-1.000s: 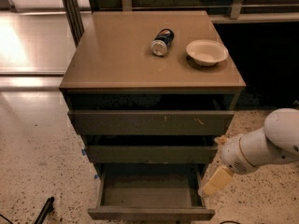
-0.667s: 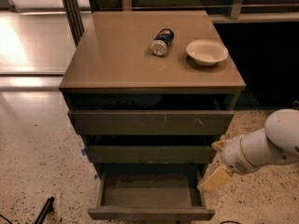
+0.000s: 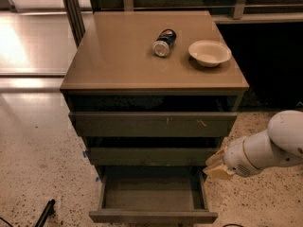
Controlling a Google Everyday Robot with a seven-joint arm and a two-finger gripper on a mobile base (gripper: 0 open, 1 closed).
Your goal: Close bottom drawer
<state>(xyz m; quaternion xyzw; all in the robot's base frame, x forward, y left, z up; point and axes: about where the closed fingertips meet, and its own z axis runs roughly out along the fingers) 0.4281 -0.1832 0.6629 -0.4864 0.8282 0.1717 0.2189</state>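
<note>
Plainly the bottom drawer stands pulled well out from under the middle drawer, its shallow box bare inside. It lies below the gripper and to its left in the view. The gripper hangs just beside the box's right wall, near the rear end. It is partly open and closing; I cannot tell whether it touches the wall. I judge the drawer stiff and light, since it is empty, and likely to slide easily on its runners. The front is plain and has no handle, so there is nothing to grasp. A flat push on the front panel suits it better. That panel sits nearer the camera than the gripper, and pressing near its middle should keep the box from skewing.
</note>
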